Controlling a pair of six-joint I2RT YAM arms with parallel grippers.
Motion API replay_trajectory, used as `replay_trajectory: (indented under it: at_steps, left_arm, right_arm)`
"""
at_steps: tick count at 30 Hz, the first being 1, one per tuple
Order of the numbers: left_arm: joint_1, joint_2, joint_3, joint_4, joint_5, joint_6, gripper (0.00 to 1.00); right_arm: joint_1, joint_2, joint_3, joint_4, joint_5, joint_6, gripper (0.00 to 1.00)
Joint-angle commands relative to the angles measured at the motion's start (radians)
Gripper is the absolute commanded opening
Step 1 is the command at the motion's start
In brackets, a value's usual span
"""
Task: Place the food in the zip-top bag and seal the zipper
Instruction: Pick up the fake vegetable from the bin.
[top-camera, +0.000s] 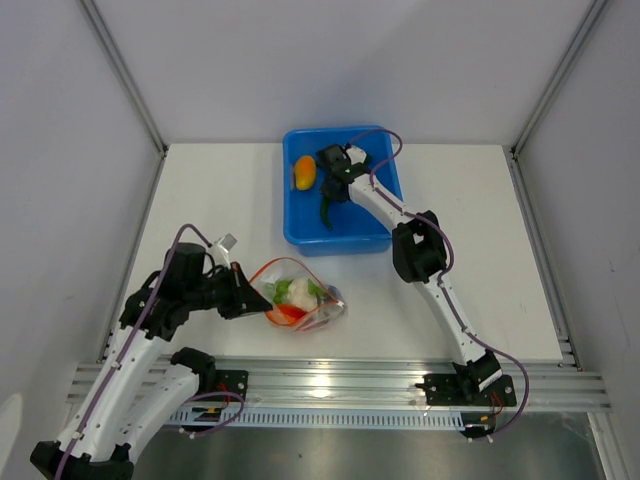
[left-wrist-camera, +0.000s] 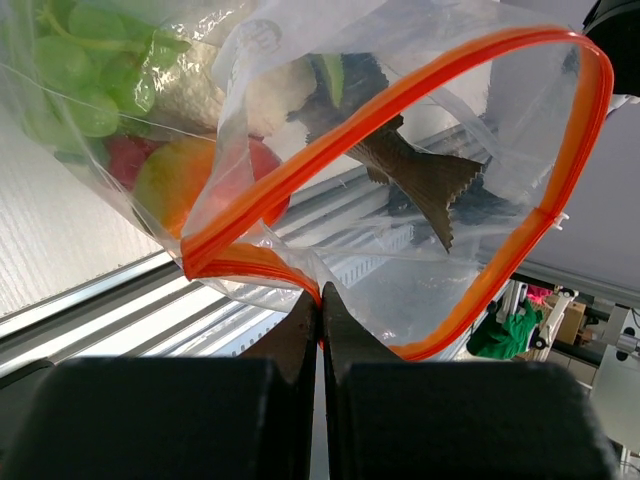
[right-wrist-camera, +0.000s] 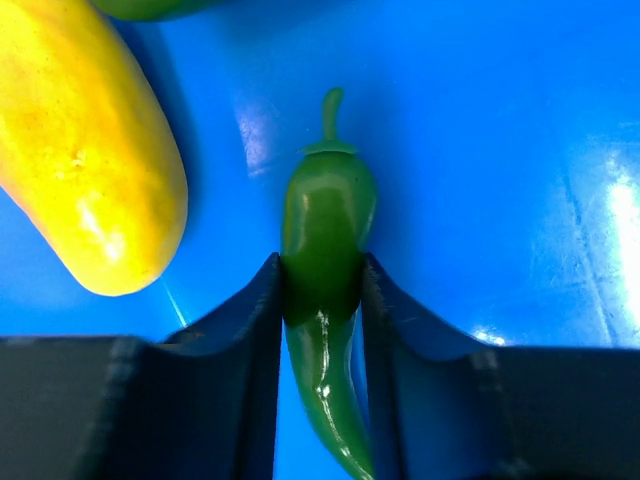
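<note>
The clear zip-top bag (top-camera: 300, 305) lies near the table's front, mouth held open. My left gripper (left-wrist-camera: 321, 295) is shut on its orange zipper (left-wrist-camera: 400, 90) at the mouth's lower edge. Inside the bag show a grey fish (left-wrist-camera: 420, 170), white cauliflower (left-wrist-camera: 275, 90), green food (left-wrist-camera: 80, 90) and a red-orange fruit (left-wrist-camera: 180, 180). Over in the blue tub (right-wrist-camera: 500, 150), my right gripper (right-wrist-camera: 320, 275) is shut on a green chili (right-wrist-camera: 325, 220), fingers pressing both its sides. An orange-yellow mango (right-wrist-camera: 90, 170) lies just left of it.
The blue tub (top-camera: 375, 238) stands at the back centre of the white table, the mango (top-camera: 304, 172) in its left part. An aluminium rail (top-camera: 330, 385) runs along the near edge. Grey walls enclose the table on three sides.
</note>
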Motion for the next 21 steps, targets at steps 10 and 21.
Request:
replay_trajectory:
  at_steps: [10, 21]
  left_arm:
    - [0.007, 0.046, 0.037, 0.020, 0.009, 0.011, 0.01]
    - [0.007, 0.076, 0.090, -0.003, -0.018, -0.009, 0.01]
  right_arm:
    - [-0.055, -0.129, -0.033, 0.104, -0.094, -0.116, 0.00]
    - [-0.072, -0.564, -0.411, 0.361, -0.461, -0.390, 0.00]
